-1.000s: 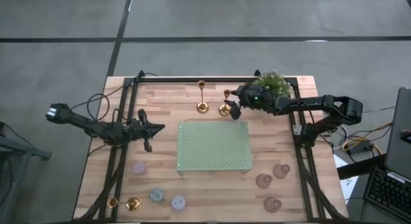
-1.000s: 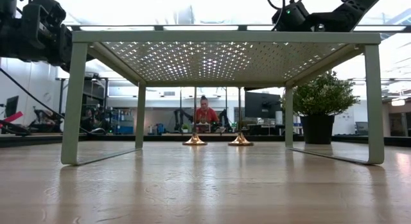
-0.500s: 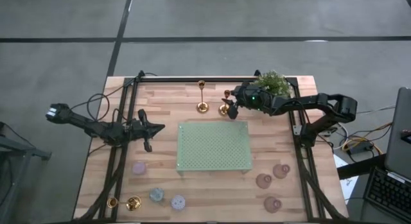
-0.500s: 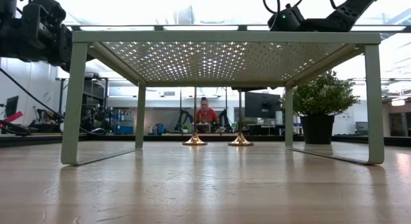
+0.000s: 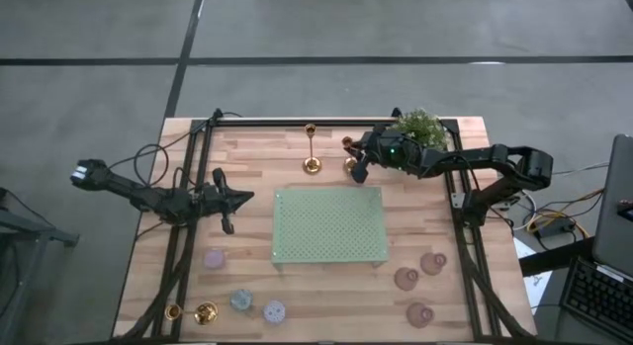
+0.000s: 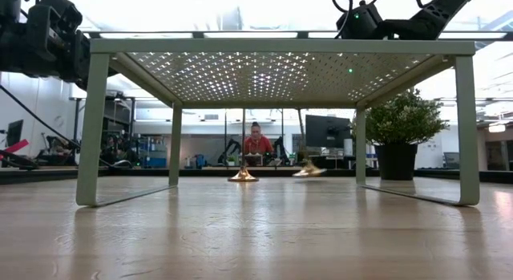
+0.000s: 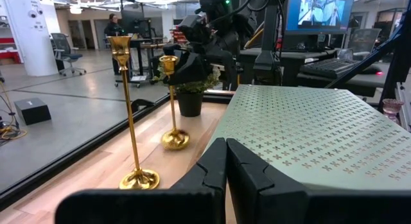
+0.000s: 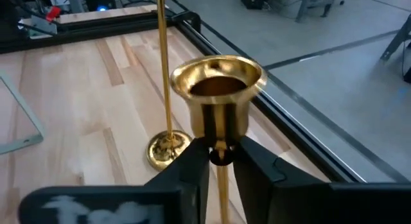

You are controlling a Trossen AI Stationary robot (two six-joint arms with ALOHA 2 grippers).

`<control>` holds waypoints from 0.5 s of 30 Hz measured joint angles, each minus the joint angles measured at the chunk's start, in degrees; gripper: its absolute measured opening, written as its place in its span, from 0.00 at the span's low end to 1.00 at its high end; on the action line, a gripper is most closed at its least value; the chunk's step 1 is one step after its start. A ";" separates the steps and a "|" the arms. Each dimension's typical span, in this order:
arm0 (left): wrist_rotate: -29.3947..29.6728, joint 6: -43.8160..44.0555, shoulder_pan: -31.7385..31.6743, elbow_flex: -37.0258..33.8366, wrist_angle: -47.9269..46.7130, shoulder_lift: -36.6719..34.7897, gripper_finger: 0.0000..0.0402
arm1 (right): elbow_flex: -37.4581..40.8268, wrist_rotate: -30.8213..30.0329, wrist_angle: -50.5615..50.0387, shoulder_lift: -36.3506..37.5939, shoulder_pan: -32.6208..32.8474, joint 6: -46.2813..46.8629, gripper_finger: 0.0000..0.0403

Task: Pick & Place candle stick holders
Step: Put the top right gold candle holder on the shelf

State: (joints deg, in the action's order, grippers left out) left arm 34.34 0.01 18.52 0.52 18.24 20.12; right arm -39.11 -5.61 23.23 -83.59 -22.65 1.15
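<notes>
At the far edge of the desk (image 5: 247, 147), the right pincer (image 8: 219, 161) grips a gold candle stick holder (image 8: 219, 95) just under its cup, base tilted off the wood, beside a second upright gold holder (image 5: 312, 150), while the left pincer (image 5: 228, 201) waits closed left of the green perforated rack (image 5: 328, 224).

Both arms are matte black, built of slim tubular links between chunky joint housings, with thin black cables looping off them. The right gripper (image 5: 357, 168) housing carries a small green light. The left gripper (image 7: 225, 161) has two smooth, dark, wedge-shaped plastic fingers.
</notes>
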 joint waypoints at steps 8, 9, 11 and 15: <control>0.01 0.00 0.00 -0.01 0.00 0.00 0.03 | 0.02 0.31 -0.19 2.76 0.00 -0.07 0.08; 0.01 0.00 0.00 -0.01 0.00 0.00 0.03 | 0.02 0.31 -0.33 3.11 0.00 -0.06 0.08; 0.01 0.00 0.00 -0.01 0.00 0.00 0.03 | 0.02 0.76 -0.40 4.01 -0.02 0.07 0.08; 0.01 0.00 0.00 0.01 0.00 0.00 0.03 | 0.02 1.81 -0.58 6.89 0.18 0.39 0.08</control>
State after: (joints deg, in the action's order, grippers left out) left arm 34.34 0.01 18.52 0.53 18.24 20.12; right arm -39.09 -3.81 22.65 -76.70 -22.47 1.53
